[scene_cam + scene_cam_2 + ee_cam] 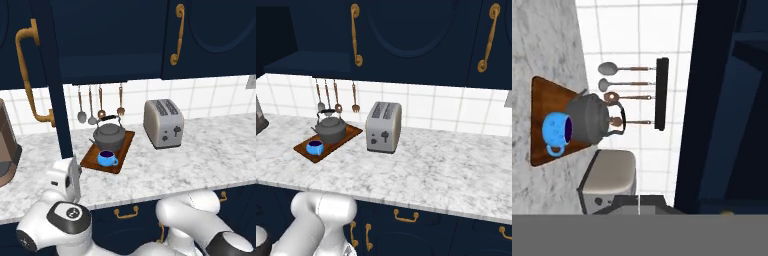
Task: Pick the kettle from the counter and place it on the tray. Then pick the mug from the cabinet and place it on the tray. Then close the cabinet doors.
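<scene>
Tool [75, 172] shut, rolled sideways beside open cabinet door [56, 100]

White square wall tiles [210, 97] with thin grey joints cover the wall behind the counter. A short dark rail [661, 93] fixed to the tiles carries four hanging utensils [100, 105]: two grey spoons and two copper-coloured pieces, their handles upward. A boxy silver toaster [163, 123] with two top slots stands on the marbled surface to the right of the utensils, close to the tiles. At the far left edge a brown and dark appliance [7, 150] is partly cut off by the frame. A grey wall socket [251, 81] sits on the tiles at the far right. Lighting is even and soft, without strong shadows.
</scene>
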